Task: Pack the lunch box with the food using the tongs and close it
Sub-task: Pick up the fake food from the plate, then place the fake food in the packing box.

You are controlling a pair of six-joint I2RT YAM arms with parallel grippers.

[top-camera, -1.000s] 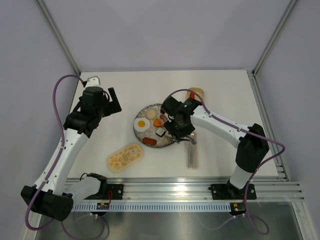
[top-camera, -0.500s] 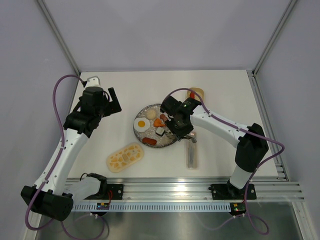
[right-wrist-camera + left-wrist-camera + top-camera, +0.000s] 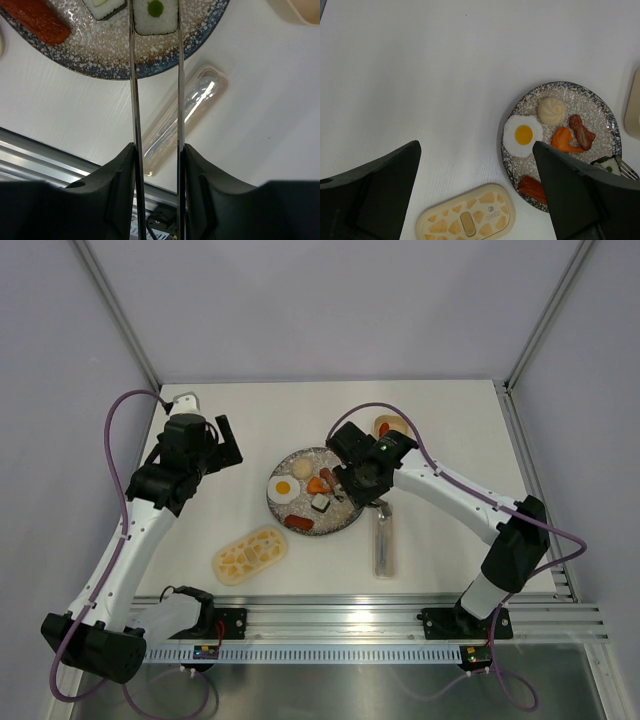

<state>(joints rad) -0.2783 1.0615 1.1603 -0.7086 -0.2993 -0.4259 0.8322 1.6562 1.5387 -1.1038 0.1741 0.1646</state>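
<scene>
Lunch box (image 3: 396, 424) sits open at the far side of the counter (image 3: 450, 420), just beyond the right arm's wrist, with something red showing inside it, too small to name; its yellow-patterned lid (image 3: 250, 553) lies well apart, toward the near edge and left of the speckled plate (image 3: 300, 452). The right claw (image 3: 156, 155) is pressed in on the tongs (image 3: 131, 100), one finger against the outside of each slim silver arm, and the two arms run forward over the plate rim to stand close against the two sides of a sushi roll (image 3: 156, 12) with a green centre; whether that roll is lifted off the plate cannot be told. A second sushi roll (image 3: 105, 6) lies just beside it on the left, and a red sausage (image 3: 42, 17) lies further left near the rim. Under the tongs, off the plate, the clear cutlery case (image 3: 200, 100) lies on the counter. The left claw (image 3: 476, 150) is spread wide and hangs above the counter left of the plate, pinching nothing. From its camera the plate also carries a fried egg (image 3: 522, 135), a pale bun (image 3: 551, 110), an orange piece (image 3: 565, 140) and a brown sausage (image 3: 581, 132), all near one another around the middle
</scene>
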